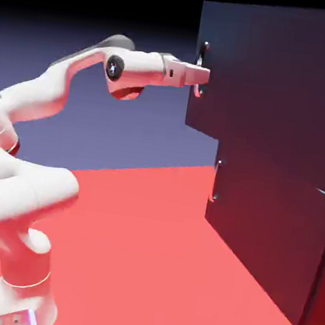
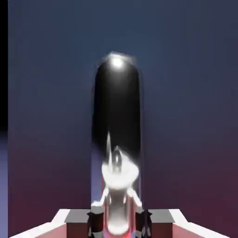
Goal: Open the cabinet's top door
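One cabinet [image 1: 281, 159] on red table [image 1: 149, 229], right side. Two doors: top door [image 1: 277, 79], lower door [image 1: 265, 229]; two handles. One gripper [image 1: 203, 75] clamped on top handle [image 2: 117, 139].

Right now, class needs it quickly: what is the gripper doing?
Gripper: closed on the top door's handle.

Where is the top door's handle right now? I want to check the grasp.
In the exterior view the handle sits at the top door's left edge, with the gripper shut on it; in the hand view it fills the middle.
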Available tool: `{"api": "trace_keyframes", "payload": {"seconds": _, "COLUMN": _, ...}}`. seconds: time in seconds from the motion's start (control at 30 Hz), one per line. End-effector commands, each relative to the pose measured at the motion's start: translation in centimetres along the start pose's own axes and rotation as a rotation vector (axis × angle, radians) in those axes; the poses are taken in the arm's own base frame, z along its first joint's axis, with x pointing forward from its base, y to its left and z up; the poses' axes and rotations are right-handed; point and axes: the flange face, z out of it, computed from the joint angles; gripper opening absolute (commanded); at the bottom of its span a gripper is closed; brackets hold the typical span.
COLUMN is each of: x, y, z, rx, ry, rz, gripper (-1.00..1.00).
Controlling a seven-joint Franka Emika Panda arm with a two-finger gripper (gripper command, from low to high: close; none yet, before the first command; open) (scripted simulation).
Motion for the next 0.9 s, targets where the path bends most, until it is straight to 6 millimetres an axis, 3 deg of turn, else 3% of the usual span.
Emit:
{"api": "trace_keyframes", "payload": {"seconds": 0.0, "x": 0.3, "y": 0.2, "z": -1.1, "rx": 0.015, "ry": -0.015, "rz": 0.0, "gripper": -1.0}}
{"api": "trace_keyframes", "payload": {"seconds": 0.4, "x": 4.6, "y": 4.6, "z": -14.2, "rx": 0.21, "ry": -0.21, "rz": 0.0, "gripper": -1.0}}
{"api": "trace_keyframes", "payload": {"seconds": 0.87, "x": 9.9, "y": 9.9, "z": -23.2, "rx": 0.367, "ry": -0.367, "rz": 0.0, "gripper": -1.0}}
